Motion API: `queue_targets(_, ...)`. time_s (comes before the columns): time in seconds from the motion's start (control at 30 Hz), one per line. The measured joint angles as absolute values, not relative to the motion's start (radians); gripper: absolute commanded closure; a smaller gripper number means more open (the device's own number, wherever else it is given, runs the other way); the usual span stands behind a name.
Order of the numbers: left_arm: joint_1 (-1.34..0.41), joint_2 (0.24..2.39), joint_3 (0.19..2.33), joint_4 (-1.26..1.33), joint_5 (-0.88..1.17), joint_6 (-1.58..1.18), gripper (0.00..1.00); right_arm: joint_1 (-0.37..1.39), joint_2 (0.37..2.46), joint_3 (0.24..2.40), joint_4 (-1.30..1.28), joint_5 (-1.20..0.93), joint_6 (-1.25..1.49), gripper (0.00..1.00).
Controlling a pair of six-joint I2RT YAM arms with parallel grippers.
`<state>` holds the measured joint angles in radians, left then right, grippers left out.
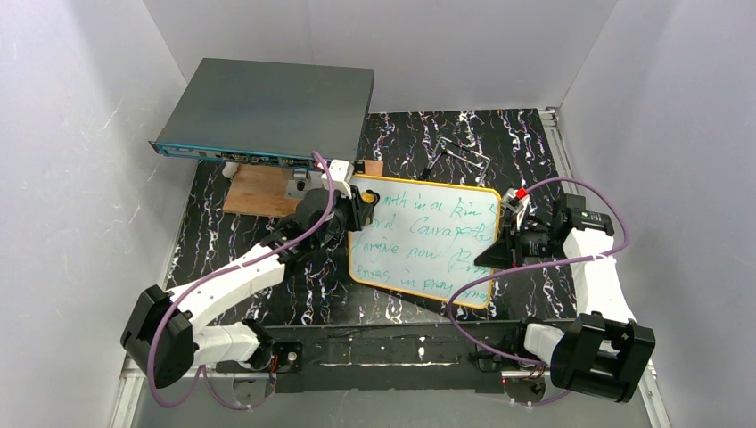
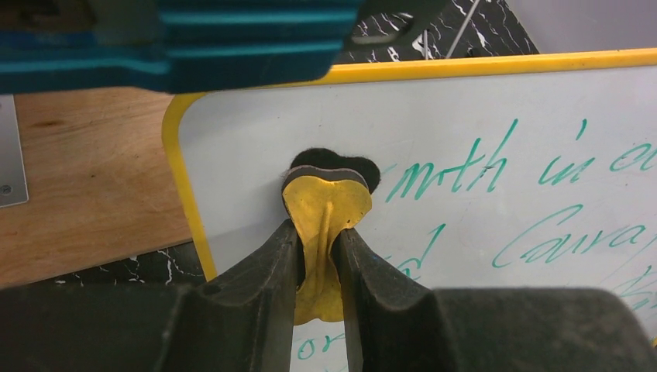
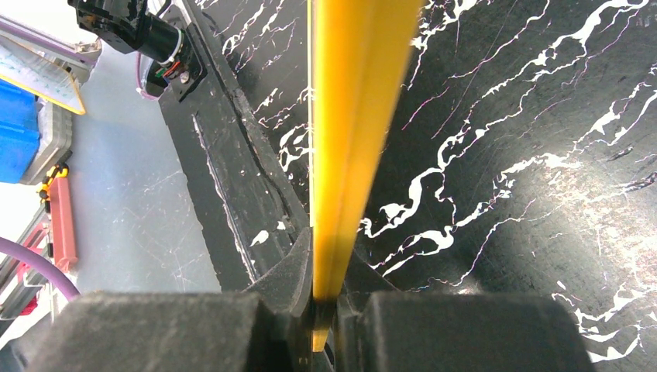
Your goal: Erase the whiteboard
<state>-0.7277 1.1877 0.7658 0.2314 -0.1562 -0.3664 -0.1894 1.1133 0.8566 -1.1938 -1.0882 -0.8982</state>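
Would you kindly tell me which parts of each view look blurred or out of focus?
Top external: evenly lit and sharp, writing on the whiteboard visible. Left wrist: the eraser and green writing are crisp, the box edge at the top blurred. Right wrist: the whiteboard's yellow frame, close to the lens, is out of focus; the table beyond is sharp.

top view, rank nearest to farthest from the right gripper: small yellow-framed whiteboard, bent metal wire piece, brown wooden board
1. yellow-framed whiteboard: its right edge is clamped in the right gripper.
2. bent metal wire piece: behind the gripper, toward the back.
3. brown wooden board: far left, beyond the whiteboard.
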Motion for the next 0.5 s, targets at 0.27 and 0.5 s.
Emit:
queue_targets(0.27, -0.722, 1.152, 0.707, 0.229, -0.211, -0.417, 1.00, -0.189, 1.113, 0.857, -1.194, -1.089, -0.901, 0.99)
queue_targets(0.5, -0.731, 1.154, 0.694, 0.251, -0.186, -0.421, 1.00, -0.189, 1.113, 0.857, -1.195, -1.089, -0.900, 0.99)
